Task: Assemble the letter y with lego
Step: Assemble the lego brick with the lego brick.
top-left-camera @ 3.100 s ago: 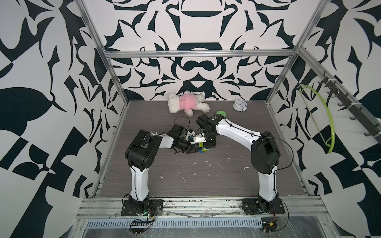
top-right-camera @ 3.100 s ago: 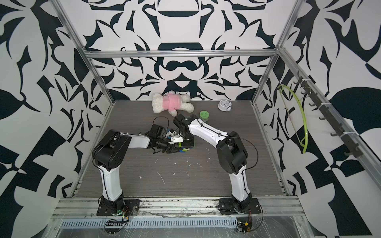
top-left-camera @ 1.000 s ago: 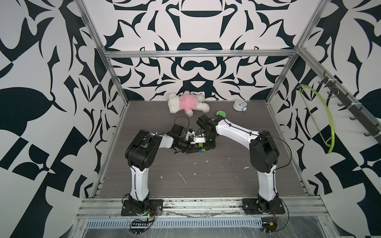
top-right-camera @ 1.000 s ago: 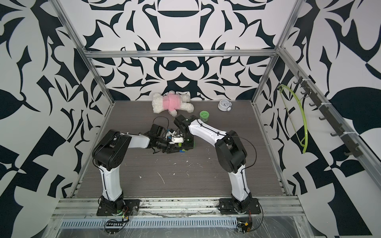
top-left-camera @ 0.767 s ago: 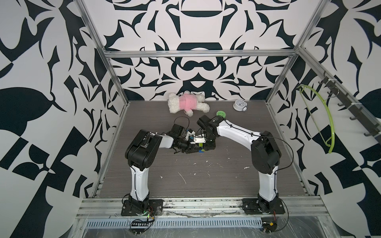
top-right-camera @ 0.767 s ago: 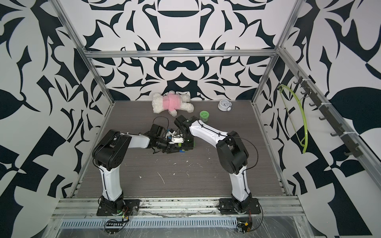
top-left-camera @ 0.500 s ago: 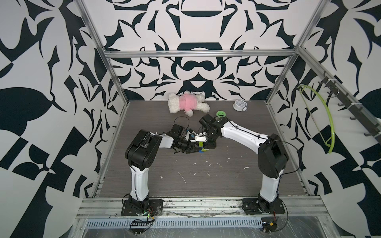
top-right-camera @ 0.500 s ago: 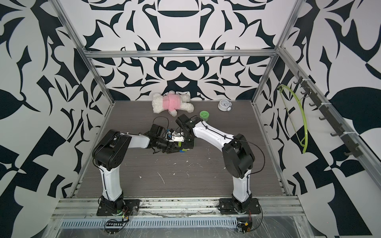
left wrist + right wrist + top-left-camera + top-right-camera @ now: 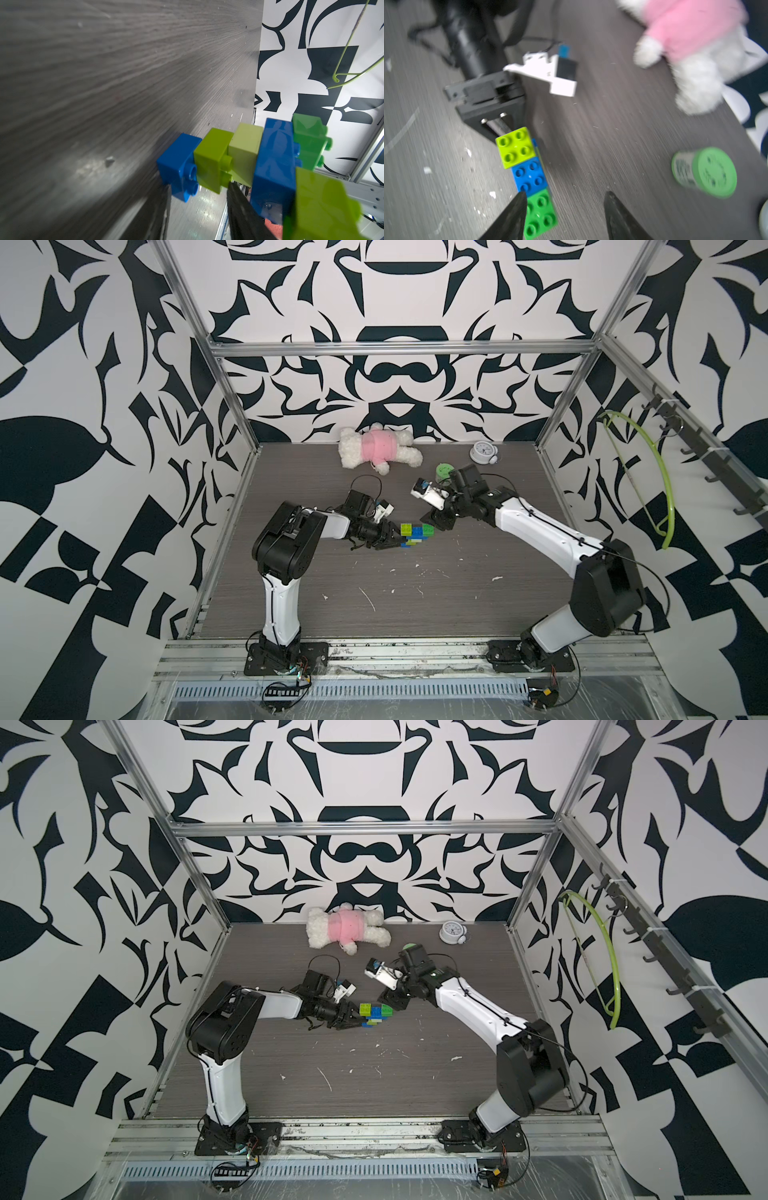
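The letter y (image 9: pixel 417 532) (image 9: pixel 376 1013) lies low over the grey floor between the two arms. My left gripper (image 9: pixel 392 537) (image 9: pixel 198 186) is shut on its stem, with the small blue brick (image 9: pixel 178 164) and a lime green brick (image 9: pixel 209 160) between the fingertips. Beyond them come the pale yellow brick (image 9: pixel 245 149) and the wide blue brick (image 9: pixel 274 162), then the dark green arm (image 9: pixel 309 141) and the lime green arm (image 9: pixel 324 205). My right gripper (image 9: pixel 436 521) (image 9: pixel 565 194) is open just right of the figure. The dark green brick (image 9: pixel 542 209) sits beside one of its fingers, ungripped.
A white plush toy in pink (image 9: pixel 380 448) lies at the back wall, with a small alarm clock (image 9: pixel 482 452) to its right. A round green tub (image 9: pixel 444 470) (image 9: pixel 708 172) lies behind my right wrist. A green hanger (image 9: pixel 660 489) hangs on the right wall. White scraps (image 9: pixel 419 568) dot the floor.
My right gripper has opened, let go of the figure and drawn back to the right. The left gripper keeps its hold on the stem in the same place.
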You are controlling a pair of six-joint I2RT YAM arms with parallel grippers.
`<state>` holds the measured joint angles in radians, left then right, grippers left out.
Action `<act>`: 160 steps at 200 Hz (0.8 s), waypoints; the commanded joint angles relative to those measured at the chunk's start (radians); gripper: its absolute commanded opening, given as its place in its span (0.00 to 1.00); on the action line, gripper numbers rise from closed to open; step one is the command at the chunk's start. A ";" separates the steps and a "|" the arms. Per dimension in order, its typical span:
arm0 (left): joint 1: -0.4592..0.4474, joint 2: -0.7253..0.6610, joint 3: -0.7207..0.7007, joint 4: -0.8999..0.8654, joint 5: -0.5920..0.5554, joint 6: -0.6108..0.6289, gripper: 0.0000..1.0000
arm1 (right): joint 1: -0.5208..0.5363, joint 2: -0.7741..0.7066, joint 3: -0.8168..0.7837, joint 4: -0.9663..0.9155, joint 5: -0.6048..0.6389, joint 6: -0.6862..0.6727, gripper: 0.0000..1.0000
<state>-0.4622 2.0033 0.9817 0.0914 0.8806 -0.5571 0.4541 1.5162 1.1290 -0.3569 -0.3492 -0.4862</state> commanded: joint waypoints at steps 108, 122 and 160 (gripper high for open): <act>0.008 0.130 -0.071 -0.225 -0.335 0.020 0.46 | -0.208 -0.264 -0.560 0.646 -0.314 -0.014 0.74; 0.008 0.132 -0.069 -0.225 -0.333 0.020 0.46 | -0.211 -0.214 -0.565 0.695 -0.350 -0.005 0.73; 0.008 0.132 -0.070 -0.226 -0.336 0.021 0.46 | -0.211 -0.143 -0.575 0.751 -0.446 -0.074 0.74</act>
<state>-0.4622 2.0098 0.9836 0.0895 0.8825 -0.5529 0.2436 1.3731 0.5652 0.3058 -0.6884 -0.4885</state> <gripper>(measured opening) 0.468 0.728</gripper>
